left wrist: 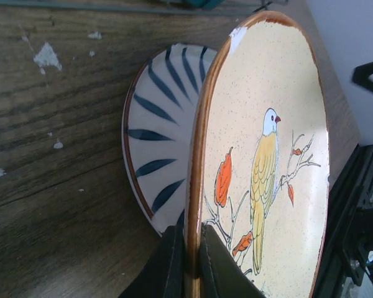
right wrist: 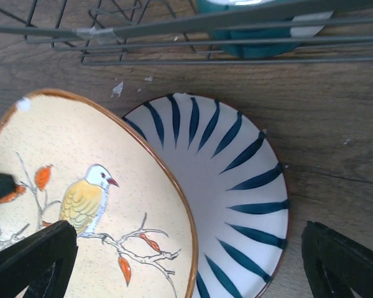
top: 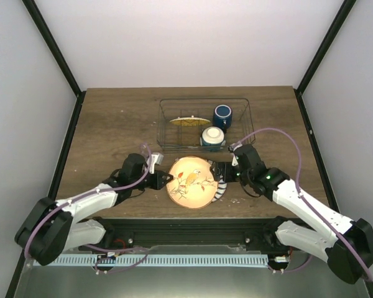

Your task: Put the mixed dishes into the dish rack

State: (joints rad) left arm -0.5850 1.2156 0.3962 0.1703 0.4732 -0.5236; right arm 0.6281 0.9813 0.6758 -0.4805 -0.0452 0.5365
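Observation:
A cream plate point(top: 189, 180) with a bird and orange leaves sits just in front of the dish rack point(top: 165, 133). My left gripper point(top: 168, 178) is shut on the plate's left rim. In the left wrist view my left gripper point(left wrist: 194, 234) pinches the brown edge of the cream plate point(left wrist: 267, 155) between both fingers. My right gripper point(top: 227, 172) stands open at the plate's right side, jaws wide and holding nothing. In the right wrist view my right gripper point(right wrist: 188, 236) hangs at the right edge of the cream plate point(right wrist: 81, 186). The rack holds a yellow-orange plate point(top: 191, 121), a dark blue mug point(top: 222, 115) and a small white bowl point(top: 212, 135).
A white plate with dark blue stripes point(right wrist: 242, 180) lies flat on the wood under the cream plate's right part, its edge showing point(top: 221, 188). It also appears behind the cream plate in the left wrist view, as a striped plate point(left wrist: 158, 136). The rack's wire wall point(right wrist: 174, 40) runs close behind both plates.

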